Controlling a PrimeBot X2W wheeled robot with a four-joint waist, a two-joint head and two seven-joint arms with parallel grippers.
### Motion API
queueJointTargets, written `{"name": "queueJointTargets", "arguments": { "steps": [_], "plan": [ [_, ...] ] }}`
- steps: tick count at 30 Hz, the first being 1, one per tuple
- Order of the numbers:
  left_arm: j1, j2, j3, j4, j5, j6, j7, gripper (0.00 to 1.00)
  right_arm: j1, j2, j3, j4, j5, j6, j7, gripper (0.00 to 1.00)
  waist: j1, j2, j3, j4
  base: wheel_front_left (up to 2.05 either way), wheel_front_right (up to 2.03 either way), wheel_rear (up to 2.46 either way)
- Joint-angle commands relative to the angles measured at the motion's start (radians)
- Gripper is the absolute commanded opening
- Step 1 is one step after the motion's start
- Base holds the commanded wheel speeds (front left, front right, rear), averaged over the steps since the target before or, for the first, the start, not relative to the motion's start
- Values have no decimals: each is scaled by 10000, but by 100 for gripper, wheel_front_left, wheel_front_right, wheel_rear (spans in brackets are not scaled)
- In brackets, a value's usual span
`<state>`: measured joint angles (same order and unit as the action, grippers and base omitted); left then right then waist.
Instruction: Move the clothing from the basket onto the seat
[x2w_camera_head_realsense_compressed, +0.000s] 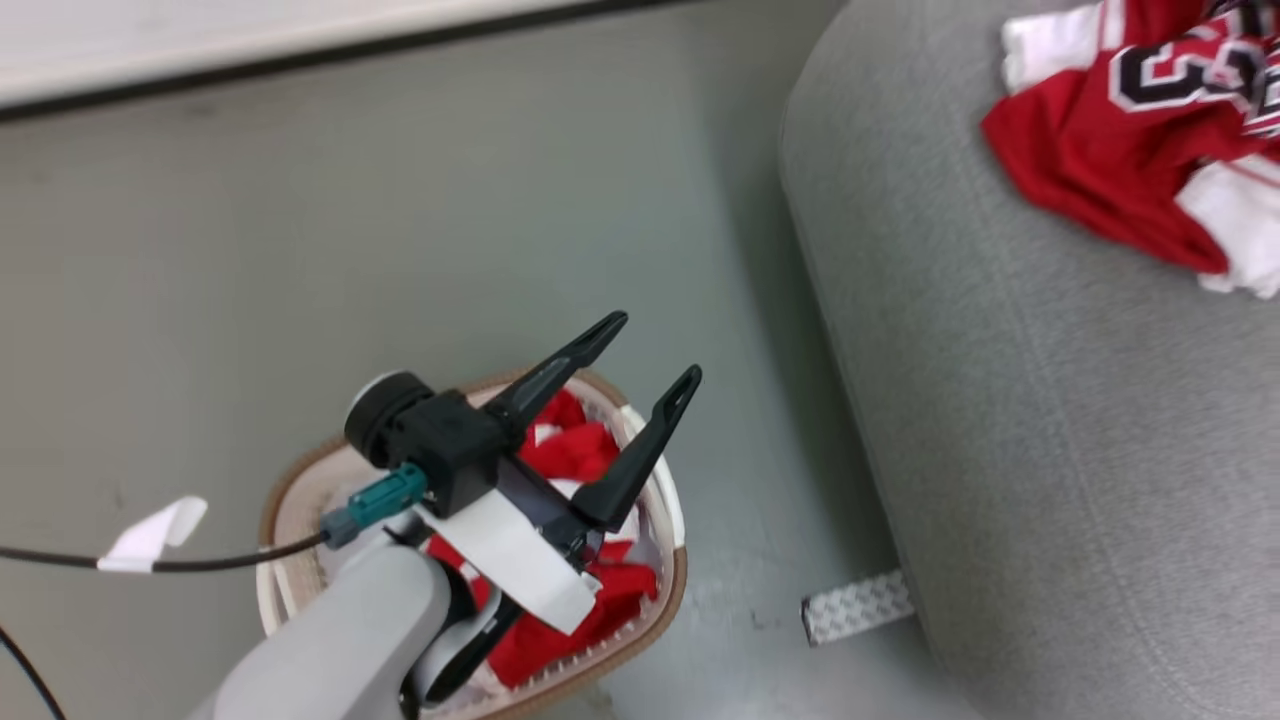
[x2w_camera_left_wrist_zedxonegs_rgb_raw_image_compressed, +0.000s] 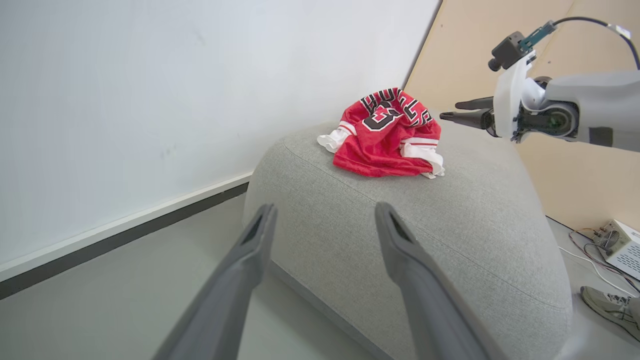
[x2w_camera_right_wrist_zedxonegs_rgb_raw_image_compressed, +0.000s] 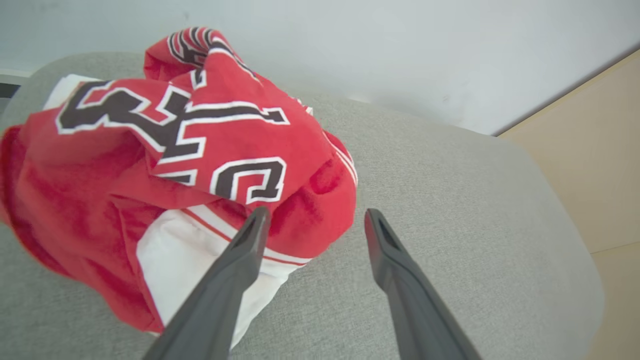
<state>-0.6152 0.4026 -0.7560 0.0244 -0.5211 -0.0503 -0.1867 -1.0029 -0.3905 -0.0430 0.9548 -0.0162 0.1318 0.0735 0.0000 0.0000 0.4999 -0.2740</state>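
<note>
The lettered red jersey (x2w_camera_right_wrist_zedxonegs_rgb_raw_image_compressed: 200, 150) lies toward the far edge of the grey seat (x2w_camera_head_realsense_compressed: 1000, 450), the right jaws wide and empty just above it. A second red garment (x2w_camera_head_realsense_compressed: 575, 455) fills the basket (x2w_camera_head_realsense_compressed: 285, 500) on the floor, under the wide left jaws. A fingertip could snag the basket wall and tip it.

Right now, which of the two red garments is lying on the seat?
The garment with black-and-white block lettering, crumpled on the grey seat. The other red garment sits in the basket, beneath the open left gripper.
</note>
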Motion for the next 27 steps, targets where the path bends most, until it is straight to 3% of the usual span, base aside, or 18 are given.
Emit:
{"name": "queueJointTargets", "arguments": {
  "steps": [1,9,20,27],
  "plan": [
    [211,-12,36,95,-108,61,-113,100,152,-163,126,-11,39,-22,-88,100,0,0,-799,-59,0,0,0],
    [975,-159,637,469,-408,701,-580,100,1016,-453,928,-1094,1083,-22,-1045,100,0,0,-2529,319,0,0,0],
    [2401,173,1935,667,-861,1431,-774,100,3271,747,1400,-4387,4387,-20,-1392,100,0,0,-3990,1263,0,0,0],
    [3550,-3,3370,207,-615,1902,-774,100,5406,1010,1571,-6491,4948,-22,-1552,100,0,0,-4494,1867,0,0,0]
  ]
}}
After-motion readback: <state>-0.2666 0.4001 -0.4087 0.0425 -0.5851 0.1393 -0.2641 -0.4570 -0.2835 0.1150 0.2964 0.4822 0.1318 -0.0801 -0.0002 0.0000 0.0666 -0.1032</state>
